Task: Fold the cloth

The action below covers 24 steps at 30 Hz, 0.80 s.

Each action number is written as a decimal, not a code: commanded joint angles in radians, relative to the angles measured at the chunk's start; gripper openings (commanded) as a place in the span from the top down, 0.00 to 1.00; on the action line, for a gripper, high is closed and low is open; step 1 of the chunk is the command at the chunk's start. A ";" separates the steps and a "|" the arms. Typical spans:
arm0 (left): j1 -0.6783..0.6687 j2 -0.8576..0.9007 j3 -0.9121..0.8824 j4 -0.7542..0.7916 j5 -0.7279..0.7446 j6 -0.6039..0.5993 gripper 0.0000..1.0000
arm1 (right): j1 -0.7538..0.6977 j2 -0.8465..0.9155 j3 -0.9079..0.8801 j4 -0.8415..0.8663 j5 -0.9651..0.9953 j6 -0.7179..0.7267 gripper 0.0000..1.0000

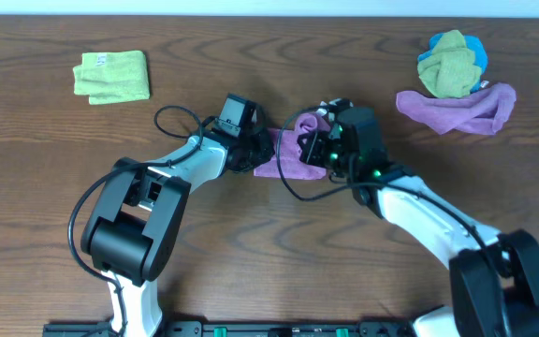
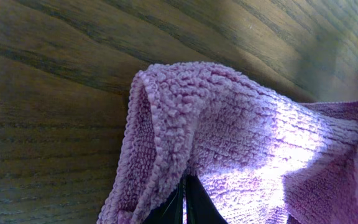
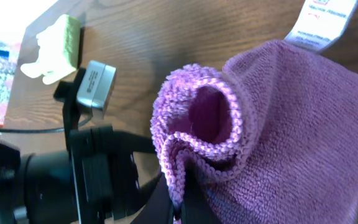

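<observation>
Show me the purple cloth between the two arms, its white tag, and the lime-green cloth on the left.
purple cloth (image 1: pixel 281 161), overhead view, its flat lower-left part
white tag (image 3: pixel 321 22), right wrist view, middle of the tag
lime-green cloth (image 1: pixel 112 77), overhead view, centre of the fold

arms (image 1: pixel 183 161): white links, black joints | cables (image 1: pixel 72 225): black | lights (image 1: pixel 375 174): green

Cloth (image 1: pixel 286 157): purple microfibre, bunched mid-table; edges at 9 and 1 o'clock raised in looped folds; white tag (image 3: pixel 323 18) at one edge.
</observation>
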 commanded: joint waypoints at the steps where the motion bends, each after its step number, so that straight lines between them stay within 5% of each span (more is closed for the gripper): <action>1: 0.023 0.021 0.006 -0.018 -0.017 0.031 0.94 | 0.015 0.025 0.068 -0.018 -0.023 -0.010 0.99; 24: 0.058 0.016 0.006 -0.050 0.030 0.114 0.94 | 0.120 0.090 0.100 -0.029 -0.025 -0.017 0.99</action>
